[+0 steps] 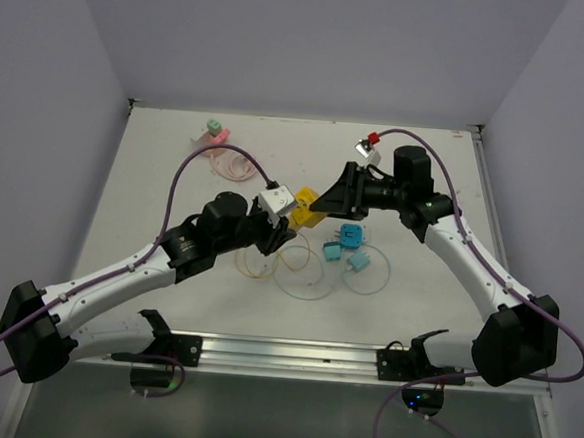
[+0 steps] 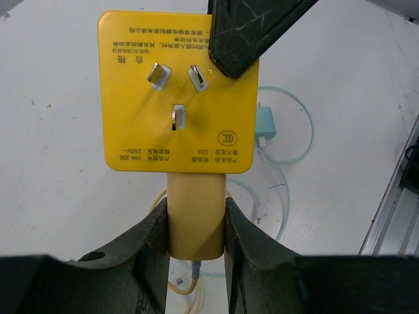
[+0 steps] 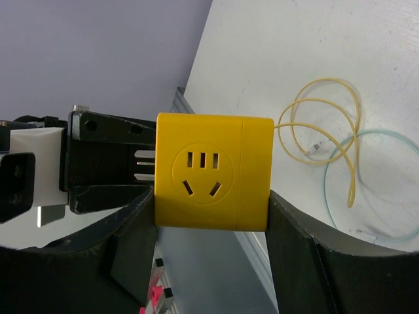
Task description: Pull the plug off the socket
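**Item:** a yellow cube-shaped plastic socket adapter (image 3: 213,171). It is held off the surface over the middle of the worktop, about as far from the left edge as from the right.

**Right gripper** (image 3: 211,196): clamped on two opposite sides of the cube, with the slotted socket face turned towards its wrist camera.

**Plug:** a yellow rounded-rectangular plastic plug (image 2: 196,219) sits in one side of the cube. It is seen from the left wrist and, small, from above.

**Left gripper** (image 2: 196,209): closed tight on the plug body, one finger (image 2: 147,242) on either side. No gap shows between plug and cube. I judge the plug fully seated and the pull not yet begun.

**Recommendations:**
- Draw the left arm straight back along the plug's own axis.
- Have the right arm hold the cube fixed or ease the opposite way.
- Avoid any sideways lever, which would likely bind the pins in their slots.
- Keep both clamps firm, since the plastic looks smooth and a slip is the main risk.
- Let the thin yellow cable (image 3: 321,124) run free. It lies in slack loops on the worktop and should not resist.
- Keep the fingers off the three bare metal prongs (image 2: 177,118) on the cube's other face.
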